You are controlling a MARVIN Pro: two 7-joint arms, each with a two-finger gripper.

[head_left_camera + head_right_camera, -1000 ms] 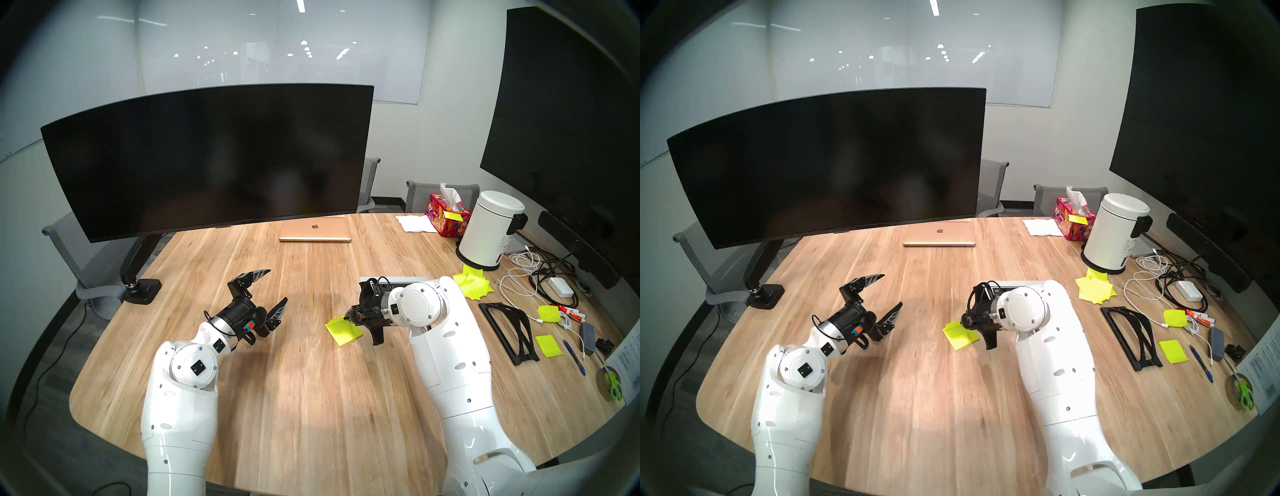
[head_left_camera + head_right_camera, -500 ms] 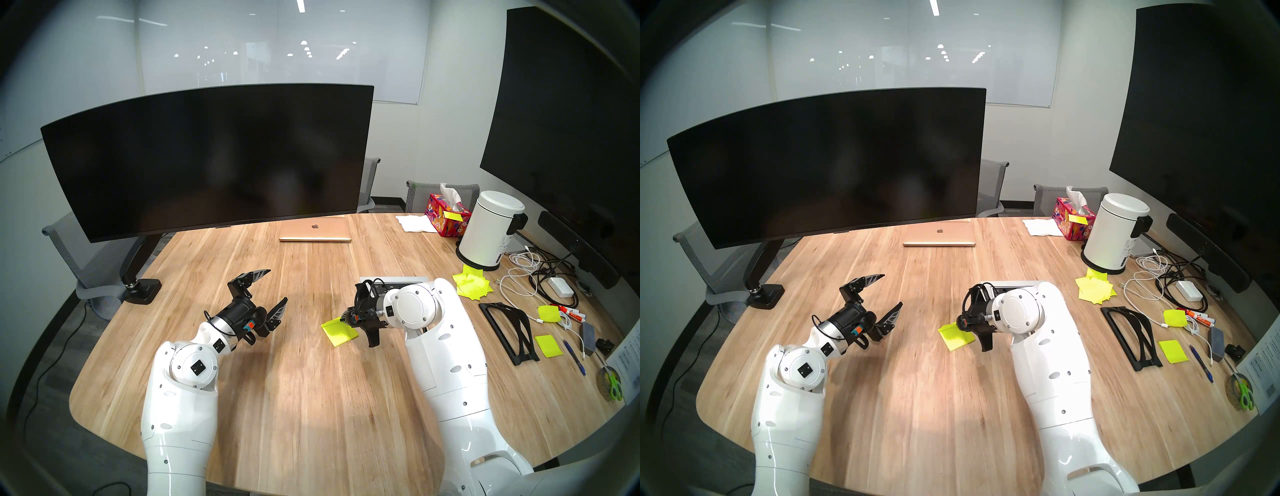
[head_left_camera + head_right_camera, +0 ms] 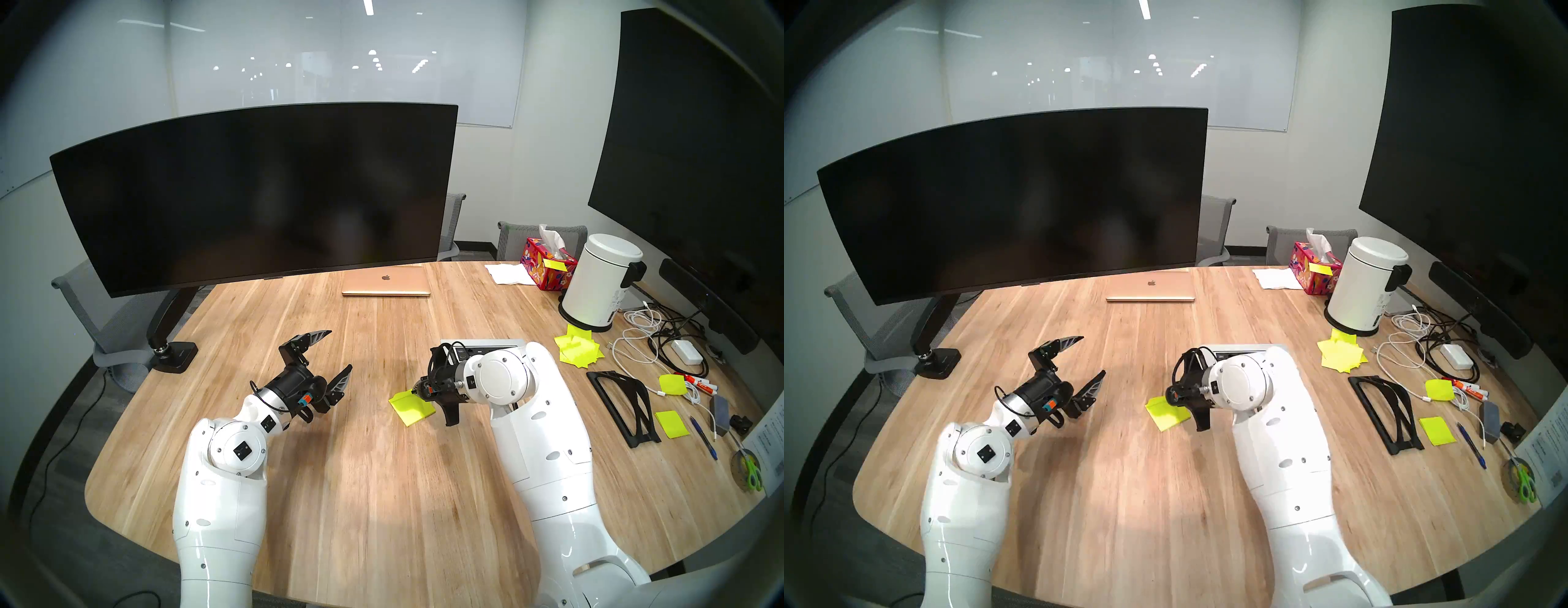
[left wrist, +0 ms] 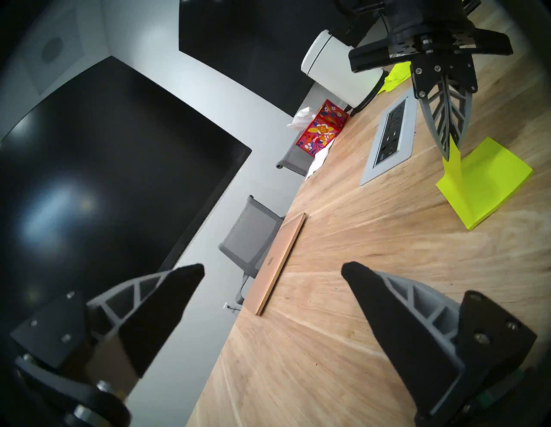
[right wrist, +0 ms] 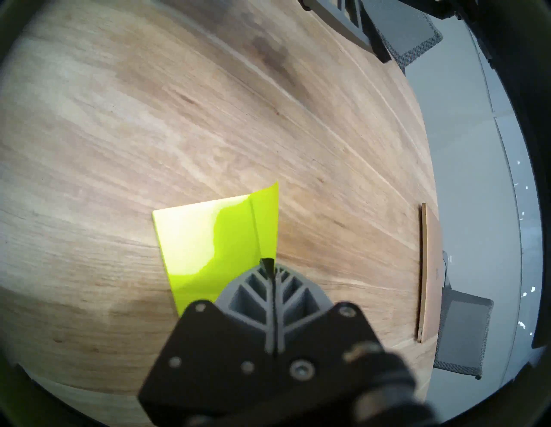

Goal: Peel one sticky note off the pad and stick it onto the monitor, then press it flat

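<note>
Presently one right gripper (image 4: pixel 446 149) has its fingers pinching one sticky note (image 4: pixel 454 167) off one pad (image 4: pixel 489 185); left gripper (image 3: pixel 335 352) fingers spread.

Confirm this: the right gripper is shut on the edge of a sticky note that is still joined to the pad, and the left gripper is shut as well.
Wrong about the left gripper: the head view shows its jaws wide apart, holding nothing. The rest holds: the right gripper is shut on the sticky note, which still joins the pad, as the left wrist view shows.
</note>
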